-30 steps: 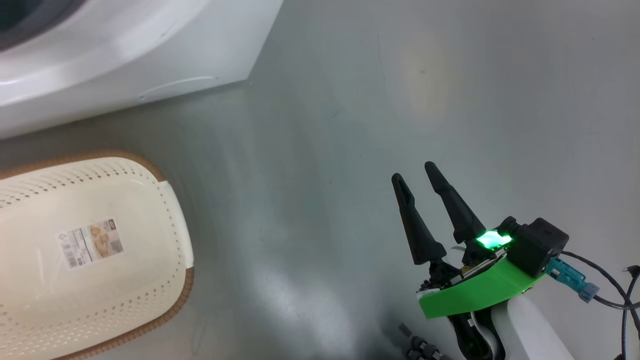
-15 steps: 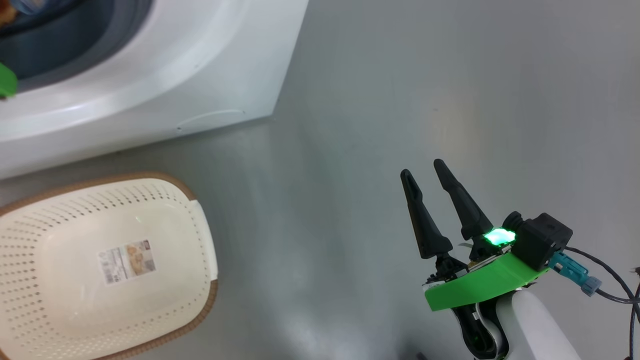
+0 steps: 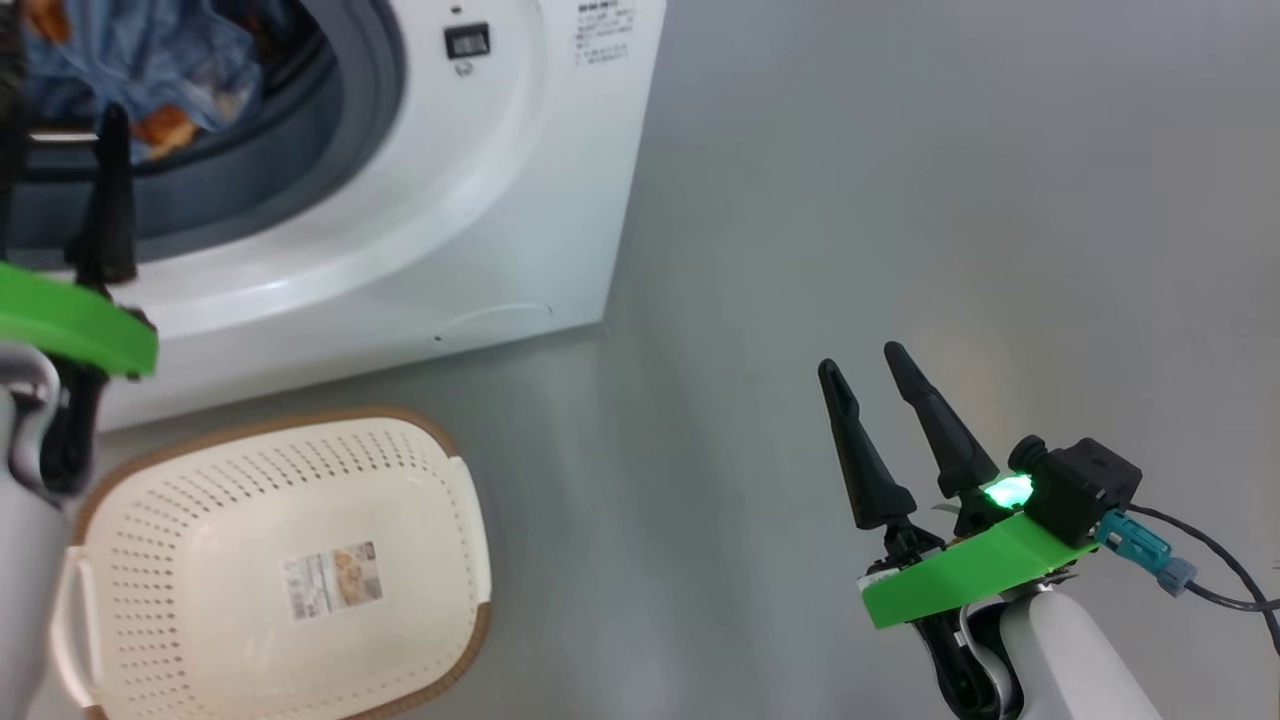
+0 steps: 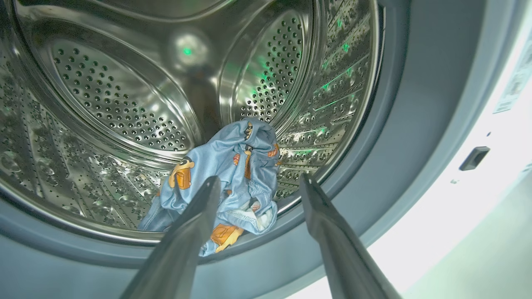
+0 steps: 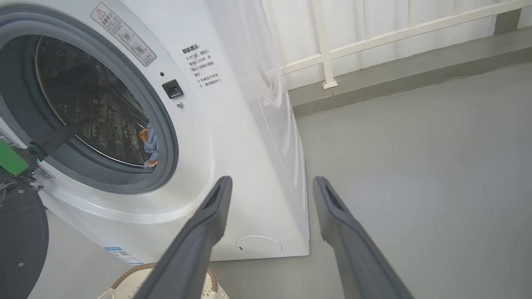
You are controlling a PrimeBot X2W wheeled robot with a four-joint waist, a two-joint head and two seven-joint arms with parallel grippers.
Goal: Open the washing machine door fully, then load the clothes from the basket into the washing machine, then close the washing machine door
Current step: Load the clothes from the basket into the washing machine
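Apparently just beyond left gripper (image 4: 259, 177): clothes (image 4: 235, 164)

Grey floor (image 3: 900, 150), white railing (image 5: 322, 41), maybe metal

The drum (image 4: 104, 104) is glossy steel, the clothes (image 4: 237, 166) soft cloth

Blue orange-printed clothes (image 4: 232, 174), cream basket (image 3: 200, 520)
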